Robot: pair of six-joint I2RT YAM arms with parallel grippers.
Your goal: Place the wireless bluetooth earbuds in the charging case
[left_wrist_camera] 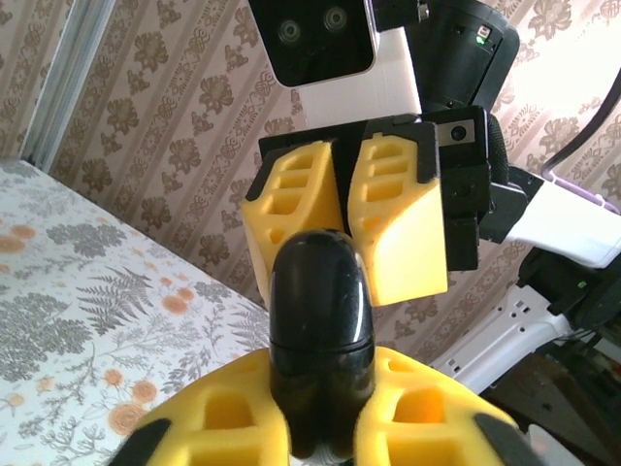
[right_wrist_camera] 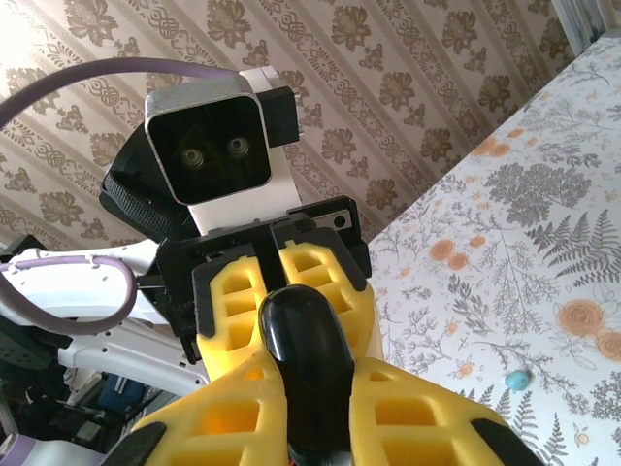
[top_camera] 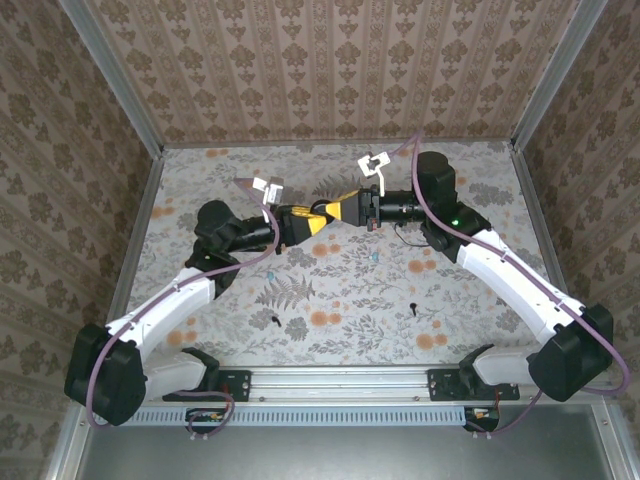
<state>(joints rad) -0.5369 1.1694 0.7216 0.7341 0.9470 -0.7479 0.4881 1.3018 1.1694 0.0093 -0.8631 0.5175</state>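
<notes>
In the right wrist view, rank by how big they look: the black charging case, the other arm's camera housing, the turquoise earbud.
Tied first: charging case and camera housing, about alike; the case is nearer, so unranked.
Last: turquoise earbud, smallest by far.

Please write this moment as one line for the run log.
charging case: held above table | left gripper: shut on it | right gripper: opening | black earbuds: two on table | turquoise earbuds: two on table

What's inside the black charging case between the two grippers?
Nothing can be seen inside: the charging case, between the left fingers and right fingers, looks shut. Two black earbuds and two turquoise earbuds lie on the table.
</notes>
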